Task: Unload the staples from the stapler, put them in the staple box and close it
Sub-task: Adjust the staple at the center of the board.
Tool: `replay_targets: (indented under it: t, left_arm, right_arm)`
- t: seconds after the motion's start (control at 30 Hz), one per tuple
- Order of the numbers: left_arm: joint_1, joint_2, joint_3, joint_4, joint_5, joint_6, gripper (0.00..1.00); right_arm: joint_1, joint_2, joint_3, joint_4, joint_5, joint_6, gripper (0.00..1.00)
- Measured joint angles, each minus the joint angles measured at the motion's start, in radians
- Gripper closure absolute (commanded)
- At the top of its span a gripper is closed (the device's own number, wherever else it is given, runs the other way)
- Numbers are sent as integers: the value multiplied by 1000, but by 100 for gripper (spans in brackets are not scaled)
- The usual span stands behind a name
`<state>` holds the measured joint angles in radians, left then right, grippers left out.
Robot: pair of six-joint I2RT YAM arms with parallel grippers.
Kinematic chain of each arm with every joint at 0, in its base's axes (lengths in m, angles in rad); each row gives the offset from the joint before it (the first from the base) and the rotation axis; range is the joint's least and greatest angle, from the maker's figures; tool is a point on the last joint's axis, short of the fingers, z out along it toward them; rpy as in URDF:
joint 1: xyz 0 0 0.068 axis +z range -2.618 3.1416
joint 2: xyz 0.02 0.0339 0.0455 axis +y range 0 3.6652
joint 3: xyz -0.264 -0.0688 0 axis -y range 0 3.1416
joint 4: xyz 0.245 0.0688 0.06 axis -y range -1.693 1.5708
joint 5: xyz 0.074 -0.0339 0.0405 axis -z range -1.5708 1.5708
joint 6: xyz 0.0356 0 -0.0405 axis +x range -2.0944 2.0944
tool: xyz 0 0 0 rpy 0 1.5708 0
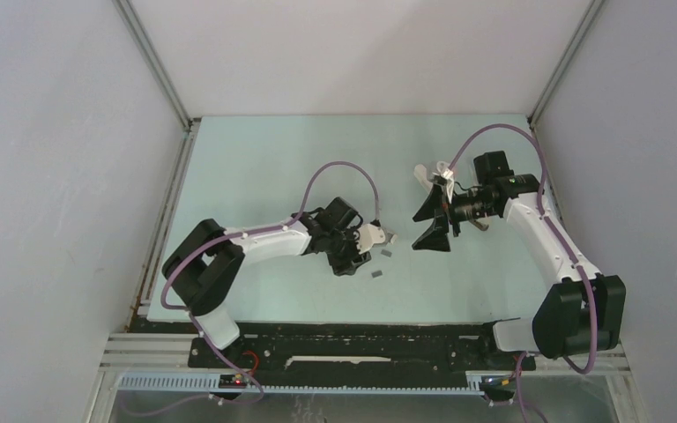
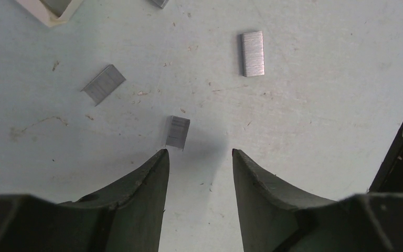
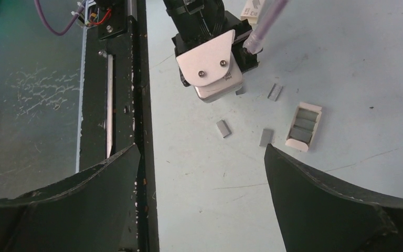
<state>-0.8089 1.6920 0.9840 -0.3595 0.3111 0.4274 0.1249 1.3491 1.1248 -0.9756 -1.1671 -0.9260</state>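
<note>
**A:** Just ahead of the left pincer (image 2: 199,153), on the tabletop (image 2: 320,115), lies the nearest strip of staples (image 2: 178,131). How would you take it?

**B:** The jaws stand half apart and hold nothing. That strip sits off the centre line, almost touching one fingertip (image 2: 158,160) rather than lying between the two. I would shift sideways until it is in the middle of the gap and lower the tips until they graze the surface. Then I would close gently across its narrow width. So thin a piece could skid away or break apart, I think.

**A:** And the rest?

**B:** A second strip (image 2: 252,53) and a third strip (image 2: 103,84) lie farther out, well apart from the tips. A small white box (image 3: 304,126) rests near them.

**A:** The other arm?

**B:** The right pincer (image 3: 202,152) is spread wide and empty, above the tabletop and away from every strip.
</note>
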Motion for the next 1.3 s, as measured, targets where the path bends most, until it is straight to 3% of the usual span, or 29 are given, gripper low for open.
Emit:
replay_targets:
  t: [0.6, 0.8, 1.03, 1.3]
  left_arm:
    - [63, 26, 0, 58, 95, 176, 48]
    - [62, 56, 0, 67, 112, 184, 53]
    - [59, 57, -2, 105, 106, 182, 68]
    - [36, 56, -28, 165, 69, 174, 69]
  right_arm:
    - [-12, 1, 2, -39, 0, -37, 2]
    - [-13, 1, 2, -46, 0, -39, 2]
    - [-25, 1, 2, -53, -1, -42, 2]
    - [-40, 1, 5, -66, -5, -53, 2]
